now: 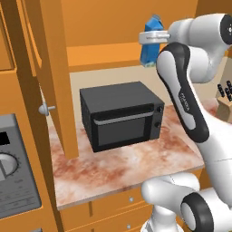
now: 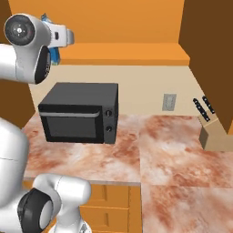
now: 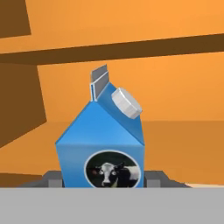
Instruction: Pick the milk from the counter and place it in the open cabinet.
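The milk (image 1: 151, 50) is a bright-blue gabled carton with a white cap and a round cow picture on its front. It stands upright in my gripper (image 1: 152, 37), level with the shelf of the open cabinet (image 1: 104, 52) and toward the shelf's left end. In the hand view the milk (image 3: 100, 140) sits between the two grey fingertips (image 3: 53, 178), so my gripper (image 3: 104, 178) is shut on it, with the orange shelf (image 3: 183, 148) behind. From the right base view a sliver of the milk (image 2: 55, 56) shows behind my white wrist. Below lies the marbled counter (image 1: 118, 167).
A black microwave (image 1: 122, 115) stands on the counter under the shelf. The cabinet's tall door (image 1: 50, 68) hangs open at the left, with its knob (image 1: 45, 108). A knife block (image 2: 211, 132) stands at the right by the wall, and a grey appliance panel (image 1: 13, 167) is at far left.
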{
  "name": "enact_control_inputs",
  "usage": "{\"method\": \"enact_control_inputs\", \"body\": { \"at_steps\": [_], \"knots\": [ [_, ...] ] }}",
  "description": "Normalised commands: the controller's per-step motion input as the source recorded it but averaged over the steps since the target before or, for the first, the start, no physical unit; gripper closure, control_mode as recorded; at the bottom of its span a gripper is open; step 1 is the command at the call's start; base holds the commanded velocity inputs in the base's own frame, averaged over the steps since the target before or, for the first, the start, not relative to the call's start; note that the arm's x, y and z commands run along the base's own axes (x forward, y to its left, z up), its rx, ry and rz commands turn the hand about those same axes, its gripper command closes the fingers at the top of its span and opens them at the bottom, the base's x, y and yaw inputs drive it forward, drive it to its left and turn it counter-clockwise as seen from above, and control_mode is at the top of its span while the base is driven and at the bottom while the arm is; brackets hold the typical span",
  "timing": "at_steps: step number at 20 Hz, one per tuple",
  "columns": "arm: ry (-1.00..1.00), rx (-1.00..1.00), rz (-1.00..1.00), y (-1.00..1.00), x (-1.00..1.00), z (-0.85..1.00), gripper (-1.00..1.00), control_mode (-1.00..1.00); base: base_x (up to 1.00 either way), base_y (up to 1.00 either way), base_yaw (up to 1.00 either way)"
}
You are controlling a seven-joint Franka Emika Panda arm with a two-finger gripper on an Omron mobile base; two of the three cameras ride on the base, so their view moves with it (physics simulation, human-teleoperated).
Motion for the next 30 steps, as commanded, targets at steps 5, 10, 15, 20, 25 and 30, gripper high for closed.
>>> {"method": "enact_control_inputs", "body": {
  "at_steps": [5,10,15,20,25,30],
  "knots": [
    [0.0,0.0,0.0,0.04,0.64,-0.01,1.0,-1.0,0.0,0.0,0.0],
    [0.0,0.0,0.0,0.08,0.71,-0.04,1.0,-1.0,0.0,0.0,0.0],
    [0.0,0.0,0.0,0.09,0.73,-0.24,1.0,-1.0,0.0,0.0,0.0],
    [0.0,0.0,0.0,0.05,0.78,-0.18,1.0,-1.0,0.0,0.0,0.0],
    [0.0,0.0,0.0,0.08,0.91,-0.17,1.0,-1.0,0.0,0.0,0.0],
    [0.0,-0.01,0.0,0.14,0.89,-0.3,1.0,-1.0,0.0,0.0,0.0]
  ]
}}
